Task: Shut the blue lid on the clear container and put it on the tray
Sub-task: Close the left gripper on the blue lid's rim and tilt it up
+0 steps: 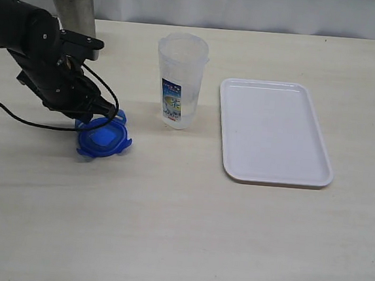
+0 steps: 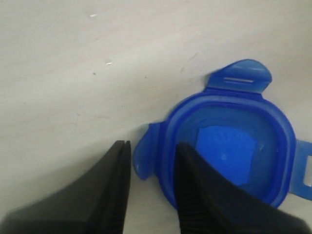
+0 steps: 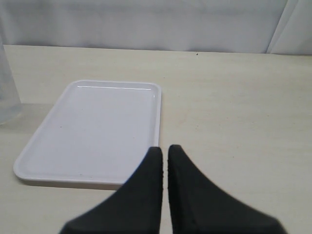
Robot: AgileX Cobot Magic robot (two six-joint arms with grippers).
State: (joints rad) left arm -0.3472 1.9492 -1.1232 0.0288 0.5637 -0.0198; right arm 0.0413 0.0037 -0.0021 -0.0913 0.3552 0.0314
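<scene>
1 arm shows in the exterior view, the left arm (image 1: 26,31), a black bulk well to the left of the container (image 1: 179,80). It reaches in from that view's edge and bends downward, wrist pitched steeply, so the left gripper (image 1: 103,112) points at the table (image 1: 179,232). A thin black cable (image 1: 18,118) loops from the arm along the table.

The lid (image 1: 105,138) lies flat on the table, left of the container and nearer the camera, apart from it. The gripper's tips are down at the lid's far edge. In the left wrist view its 2 fingers (image 2: 195,195) stand apart and straddle that edge: 1 lies over the lid's raised rim, the other sits outside, and 1 of the lid's flaps shows in the gap. A sliver of table shows between the outer finger and the flap, so the claw is not clamped on the lid.

The container stands upright and uncovered, label toward the camera. The tray (image 1: 277,132) lies flat to the container's right, near but not touching. A steel cup (image 1: 73,2) stands behind and left of the container, beyond the arm.

The right gripper (image 3: 165,148) shows only in its own wrist view: 2 fingers drawn together with a hairline slit between them, held over the table just short of the tray's rim. The container's wall shows past the tray's far corner.
</scene>
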